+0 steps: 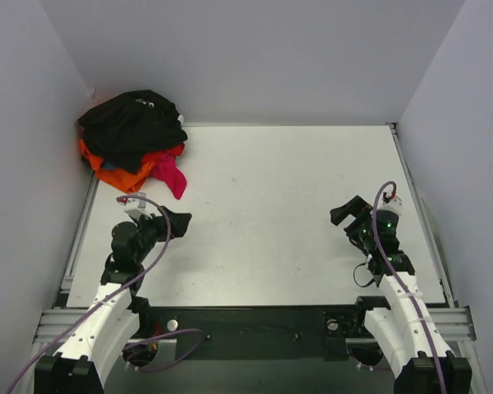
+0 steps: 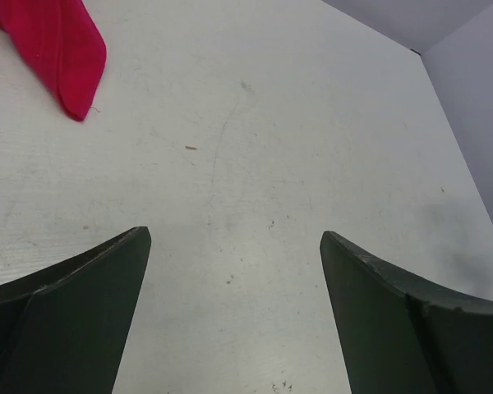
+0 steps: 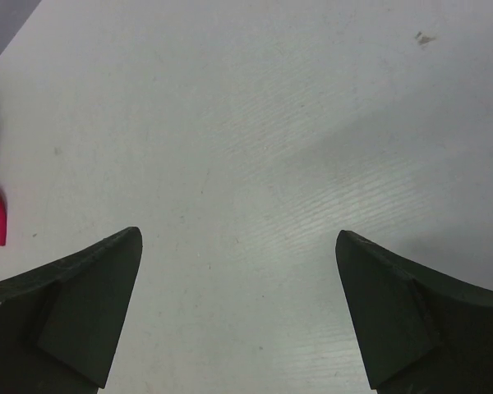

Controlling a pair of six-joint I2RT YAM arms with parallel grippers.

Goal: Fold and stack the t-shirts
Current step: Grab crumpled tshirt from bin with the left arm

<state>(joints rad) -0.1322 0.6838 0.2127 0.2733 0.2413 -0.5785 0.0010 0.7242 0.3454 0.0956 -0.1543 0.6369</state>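
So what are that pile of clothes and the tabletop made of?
The clothes pile looks like soft matte fabric, probably cotton knit: it slumps and creases. The table seems a hard white board, maybe laminate or plastic: flat, matte, faintly scuffed.

You have three colours in the pile: the black t-shirt [image 1: 131,123] carries small white marks, the orange t-shirt [image 1: 107,168] is plain, and the magenta t-shirt [image 2: 62,49] is plain. Your table [image 1: 279,205] is off-white with faint dark specks. The left gripper [image 2: 234,234] and right gripper [image 3: 238,234] are matte black. Your cables [image 1: 156,246] are purple and the arm links [image 1: 99,316] white.
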